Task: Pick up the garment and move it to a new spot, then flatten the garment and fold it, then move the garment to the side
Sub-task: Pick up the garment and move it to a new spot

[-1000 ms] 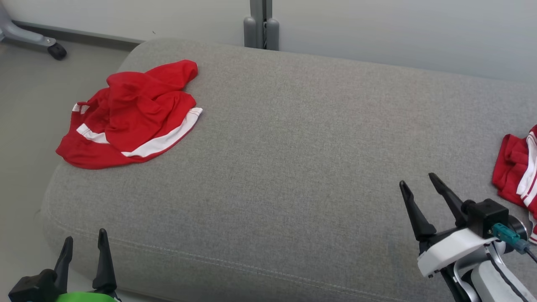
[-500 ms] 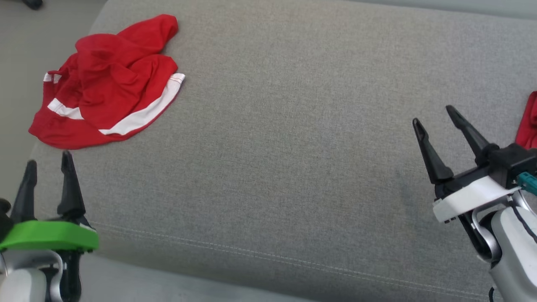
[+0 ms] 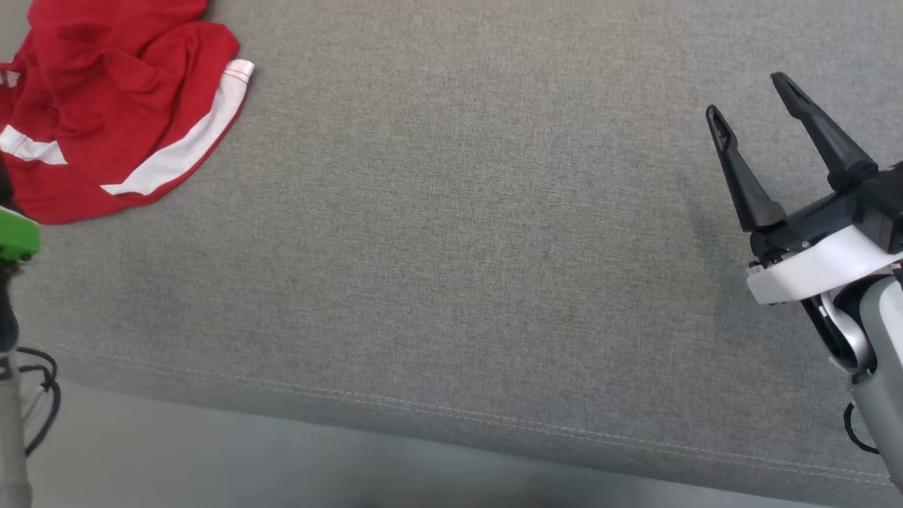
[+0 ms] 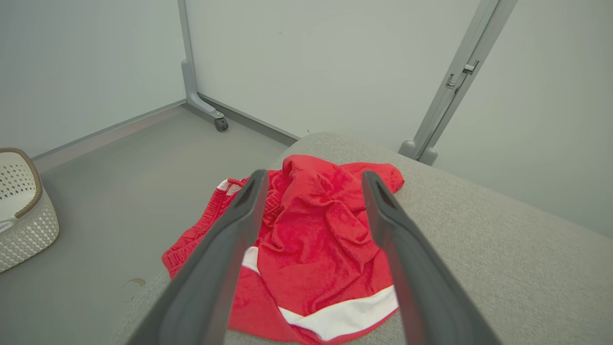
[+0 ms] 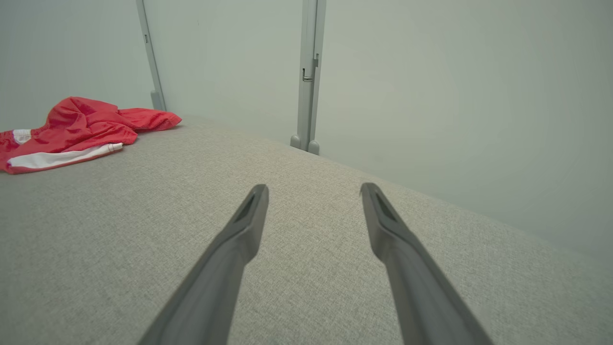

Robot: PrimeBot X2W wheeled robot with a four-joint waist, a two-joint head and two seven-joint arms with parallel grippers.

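The garment (image 3: 106,106) is a crumpled red piece with white bands, lying at the far left end of a grey cushion (image 3: 451,247). In the left wrist view my left gripper (image 4: 313,175) is open, and the garment (image 4: 316,249) lies just beyond and below its two fingers, apart from them. The head view catches that arm's green mount (image 3: 14,236) at the left edge, beside the garment's near hem. My right gripper (image 3: 748,97) stands open over bare cushion at the right. From the right wrist view, the right gripper (image 5: 313,188) is empty, with the garment (image 5: 72,127) far off to the left.
A white perforated basket (image 4: 24,211) sits on the floor left of the cushion. Pale partition panels with a wheeled foot (image 4: 220,123) and a grey post (image 5: 306,72) stand behind. The cushion's stitched front edge (image 3: 451,416) drops to the floor.
The head camera has tilted down, so the whole picture has shifted. Both arms have reached farther over the cushion, the left one closer to the garment. Both grippers stay open.
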